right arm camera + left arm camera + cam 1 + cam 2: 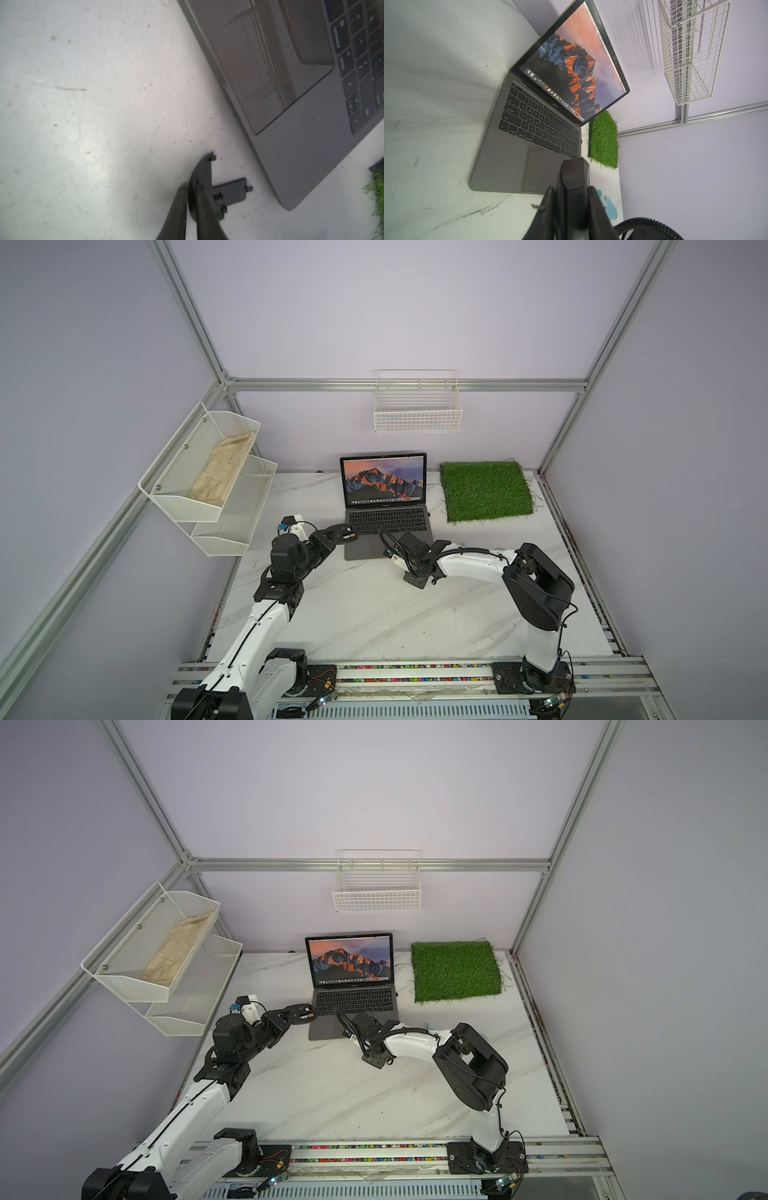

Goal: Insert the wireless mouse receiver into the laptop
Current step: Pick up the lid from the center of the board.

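Clamping the black mouse (pixel 572 170) between its fingers (pixel 548 199), the left tool (pixel 571 192) is closed hard on it in the left wrist view, above the counter (pixel 436 104) near the front edge of the laptop (pixel 508 166). The laptop stands open, its screen lit with an orange mountain. A tiny dark stub sits at its right edge beside the keyboard, seemingly touching it. As far as can be told this is the wireless mouse receiver (pixel 581 141), though it is too small to be sure. A green grass mat (pixel 603 141) lies beyond that side, and a white wire basket (pixel 691 52) hangs on the wall.

In the right wrist view the right tool (pixel 192 190) is pinched almost fully closed on the curved black shell piece (pixel 204 166), seen edge-on with a flat tab jutting from it. It is down at the counter top, near the laptop's front corner but apart from it.

In both top views the left tool holds the mouse just beside the laptop's left edge, with a small orange-tinted part showing on it. The right tool is at the laptop's front edge, by the trackpad. The dark stub lies between keyboard and grass mat. A white mesh shelf (pixel 183 506) on the left wall holds a beige cloth (pixel 222 472).
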You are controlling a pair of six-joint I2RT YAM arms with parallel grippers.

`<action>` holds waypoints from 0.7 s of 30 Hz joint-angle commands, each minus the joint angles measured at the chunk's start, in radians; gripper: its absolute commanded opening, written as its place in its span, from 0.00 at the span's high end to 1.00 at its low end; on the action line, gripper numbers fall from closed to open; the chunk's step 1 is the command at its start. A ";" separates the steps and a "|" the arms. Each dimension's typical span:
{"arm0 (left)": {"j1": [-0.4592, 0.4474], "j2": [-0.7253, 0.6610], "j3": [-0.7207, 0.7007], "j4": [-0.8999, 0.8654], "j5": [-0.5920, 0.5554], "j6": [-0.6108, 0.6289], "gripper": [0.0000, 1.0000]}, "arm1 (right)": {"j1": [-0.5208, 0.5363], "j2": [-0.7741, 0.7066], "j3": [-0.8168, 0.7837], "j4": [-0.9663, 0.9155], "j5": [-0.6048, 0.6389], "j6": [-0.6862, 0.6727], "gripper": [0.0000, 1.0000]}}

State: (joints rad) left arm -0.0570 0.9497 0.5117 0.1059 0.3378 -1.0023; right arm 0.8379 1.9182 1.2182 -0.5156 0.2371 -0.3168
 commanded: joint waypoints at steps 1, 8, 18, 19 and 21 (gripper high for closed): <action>0.008 0.010 -0.012 0.071 0.027 0.013 1.00 | -0.003 0.072 -0.015 -0.046 0.056 0.053 0.98; -0.008 0.097 0.059 0.130 0.161 0.031 1.00 | -0.105 -0.277 0.047 0.044 -0.139 0.308 1.00; -0.084 0.297 0.168 0.675 0.431 -0.304 1.00 | -0.406 -0.525 0.098 0.309 -0.757 0.809 1.00; -0.092 0.319 0.181 0.725 0.441 -0.343 1.00 | -0.407 -0.522 0.117 0.345 -0.821 0.860 1.00; -0.103 0.352 0.211 0.778 0.453 -0.393 1.00 | -0.406 -0.510 0.128 0.464 -0.922 0.994 1.00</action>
State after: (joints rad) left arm -0.1459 1.2812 0.6434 0.6300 0.7082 -1.2617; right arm 0.4255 1.3823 1.3300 -0.2123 -0.4271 0.4225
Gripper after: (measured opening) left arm 0.208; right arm 0.048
